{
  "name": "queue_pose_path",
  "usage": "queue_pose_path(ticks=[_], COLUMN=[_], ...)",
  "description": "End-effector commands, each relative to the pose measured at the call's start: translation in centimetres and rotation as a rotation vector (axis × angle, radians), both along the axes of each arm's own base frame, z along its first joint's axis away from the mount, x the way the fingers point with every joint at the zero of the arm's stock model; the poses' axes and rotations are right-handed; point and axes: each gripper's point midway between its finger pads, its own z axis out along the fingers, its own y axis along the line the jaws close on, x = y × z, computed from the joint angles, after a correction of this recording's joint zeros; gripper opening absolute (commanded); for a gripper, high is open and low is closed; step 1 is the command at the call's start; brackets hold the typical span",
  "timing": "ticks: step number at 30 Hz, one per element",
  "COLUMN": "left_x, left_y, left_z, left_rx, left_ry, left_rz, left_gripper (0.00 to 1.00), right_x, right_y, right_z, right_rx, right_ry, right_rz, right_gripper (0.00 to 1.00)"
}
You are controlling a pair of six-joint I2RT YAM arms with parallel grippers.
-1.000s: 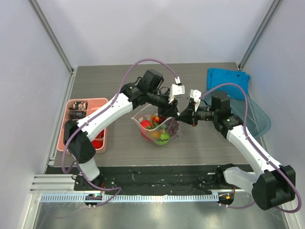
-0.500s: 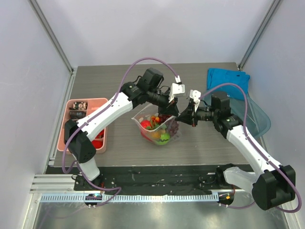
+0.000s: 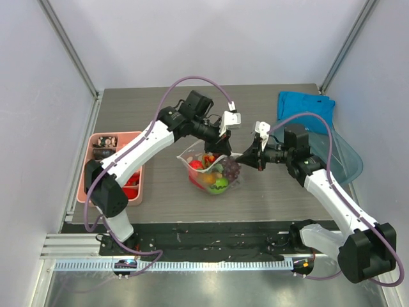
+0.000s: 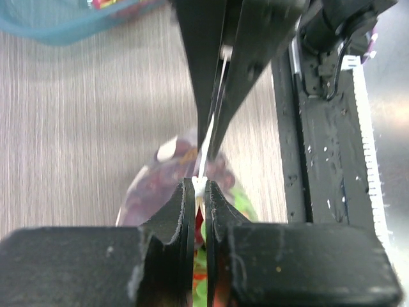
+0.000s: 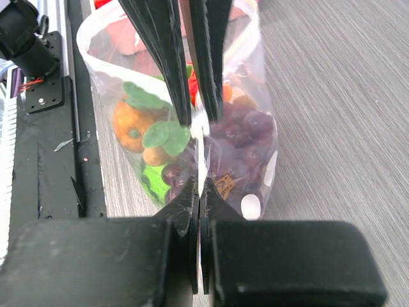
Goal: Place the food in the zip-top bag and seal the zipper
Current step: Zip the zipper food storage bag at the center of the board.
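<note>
The left end effector (image 4: pixel 198 192) was pressed together on the zipper (image 4: pixel 206 144), pinching the thin whitish strip at the mouth of the zip-top bag (image 3: pixel 214 174). The right end effector (image 5: pixel 198 188) was likewise clamped tight, with the end of the same strip caught between its fingertips close to the left end effector. In the top view the two met just above the bag, the left one reaching in from the far side and the right one from the side of the right arm, so the bag hung between them with its mouth uppermost and its bottom on the counter (image 3: pixel 153 109).

The food sat inside the bag. A dark purple grape bunch (image 5: pixel 246 134) lay against the wall nearest the right end effector, an orange piece (image 5: pixel 131 125) with green leaves lay beside it, a green piece (image 3: pixel 220 185) was low in the bag, and a red piece (image 3: pixel 196 165) was on the side toward the left arm.

A pink tray (image 3: pixel 115 135) stood well apart from the bag on the left arm's side. A blue cloth (image 3: pixel 305 105) and a clear blue-tinted tub (image 3: pixel 350 160) lay well apart from the bag on the right arm's side.
</note>
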Motion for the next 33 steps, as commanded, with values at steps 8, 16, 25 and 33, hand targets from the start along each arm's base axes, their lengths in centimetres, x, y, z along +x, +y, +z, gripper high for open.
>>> queue_pose_path(ticks=[8, 16, 25, 33], left_x=[1.4, 2.3, 3.2, 3.3], left_y=[7.7, 12.0, 15.8, 17.8], left_z=[-1.0, -1.2, -1.4, -1.5], left_rx=[0.137, 0.188, 0.226, 0.250], left_ry=[-0.038, -0.066, -0.093, -0.106], left_rz=[0.122, 0.192, 0.272, 0.298], left_gripper=[0.00, 0.00, 0.00, 0.00], right_x=[1.5, 2.2, 3.2, 3.3], right_y=[-2.4, -4.2, -5.3, -5.3], right_z=[1.6, 0.5, -0.4, -0.3], right_rx=[0.010, -0.017, -0.032, -0.031], right_ry=[-0.093, -0.094, -0.066, -0.063], right_rz=[-0.090, -0.153, -0.206, -0.203], right_gripper=[0.01, 0.01, 0.01, 0.01])
